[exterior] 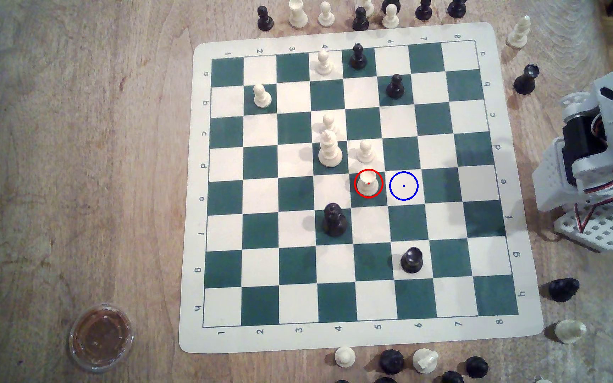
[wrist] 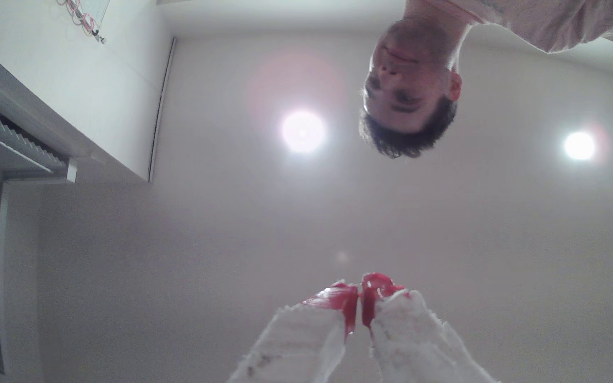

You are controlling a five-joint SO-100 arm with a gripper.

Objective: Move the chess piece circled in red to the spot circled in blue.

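Observation:
The chess piece [exterior: 368,185] is a stout cream-white piece standing on a dark green square inside a red ring, near the middle of the board [exterior: 518,324]. The spot [exterior: 403,186] is the cream square just to its right in the exterior view, marked by a blue ring and dot, with nothing on it. The arm [exterior: 600,154] is folded up off the board's right edge in the exterior view, far from the piece. In the wrist view my gripper [wrist: 359,294] points up at the ceiling, its red-padded fingers [wrist: 349,305] pressed together with nothing between them.
A tall cream piece [exterior: 330,151] and cream pawns [exterior: 365,151] stand just behind the ringed piece; a black piece [exterior: 334,220] stands in front of it. Captured pieces line the board's far, near and right sides. A lidded cup [exterior: 101,336] sits near left. A person leans over in the wrist view.

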